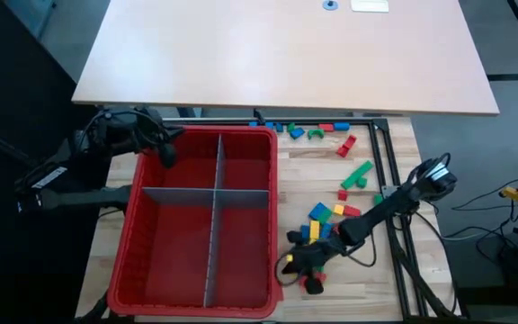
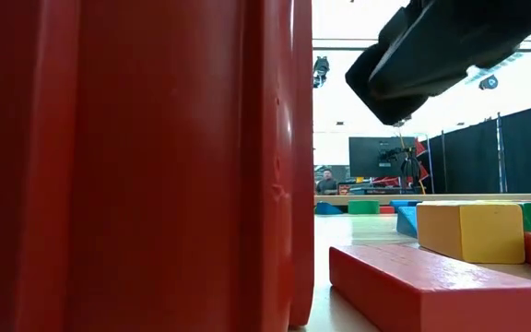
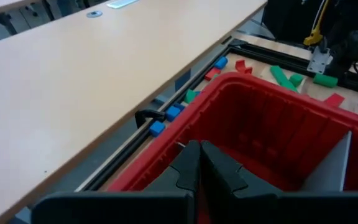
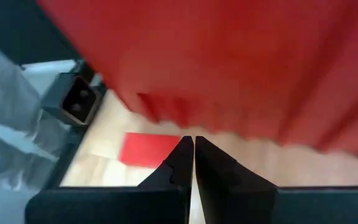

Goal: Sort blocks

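Red plastic fills most of the scene: a big bin (image 1: 200,220) split into four compartments by grey dividers (image 1: 214,191) sits on the wooden surface (image 1: 367,279), and all four compartments look bare in the high view.

Blocks (image 1: 331,216) in red, green, blue and yellow lie on the surface to the right of the bin. One loose cluster sits just beside the bin's right wall near its front corner, a few green and red ones lie farther back, and a short row runs along the black rail (image 1: 331,120) behind the bin. In the low view a red block (image 2: 431,286) lies close to the camera with a yellow one (image 2: 473,231) behind it.

Right end effector (image 1: 297,265) is low over the near cluster, close to the bin's front right corner. Its fingers (image 4: 222,174) are clenched together with nothing between them, and a flat red block (image 4: 148,149) lies on the surface just ahead of the tips.

Left end effector (image 1: 165,151) rests at the bin's back left corner, over the rim. Its fingers (image 3: 188,168) are also pressed together, grasping nothing.

A person (image 2: 325,181) sits far off in the room behind.
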You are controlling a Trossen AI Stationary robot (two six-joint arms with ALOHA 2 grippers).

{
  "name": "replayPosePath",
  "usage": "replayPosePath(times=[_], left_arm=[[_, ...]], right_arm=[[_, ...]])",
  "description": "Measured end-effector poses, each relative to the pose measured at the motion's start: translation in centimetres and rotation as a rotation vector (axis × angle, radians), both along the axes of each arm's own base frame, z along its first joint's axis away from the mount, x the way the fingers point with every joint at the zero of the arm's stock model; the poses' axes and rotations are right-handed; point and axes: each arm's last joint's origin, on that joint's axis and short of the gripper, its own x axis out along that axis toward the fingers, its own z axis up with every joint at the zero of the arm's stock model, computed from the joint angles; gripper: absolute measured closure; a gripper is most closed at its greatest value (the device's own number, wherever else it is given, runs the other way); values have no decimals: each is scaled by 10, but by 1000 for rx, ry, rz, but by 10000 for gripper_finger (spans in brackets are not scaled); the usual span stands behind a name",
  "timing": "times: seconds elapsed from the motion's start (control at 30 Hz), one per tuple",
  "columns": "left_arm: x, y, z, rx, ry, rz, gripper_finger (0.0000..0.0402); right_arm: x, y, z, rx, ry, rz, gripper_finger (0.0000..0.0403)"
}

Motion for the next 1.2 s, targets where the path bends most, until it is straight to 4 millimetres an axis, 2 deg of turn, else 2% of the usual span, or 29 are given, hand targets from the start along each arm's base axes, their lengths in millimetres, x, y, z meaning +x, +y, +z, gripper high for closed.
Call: replayPosePath(times=[0.2,0.4,0.9,1.2], left_arm=[[-6,-3,2,13,-13,-4,402],[-11,-5,3,21,-23,-6,402],[-12,-6,2,17,-16,-6,402],[-12,-6,2,19,-9,-9,402]], right_arm=[[16,32,-7,-1,10,77,403],[25,53,-17,-5,30,105,403],[30,56,-52,-31,117,73,403],[25,51,-61,-80,238,15,403]])
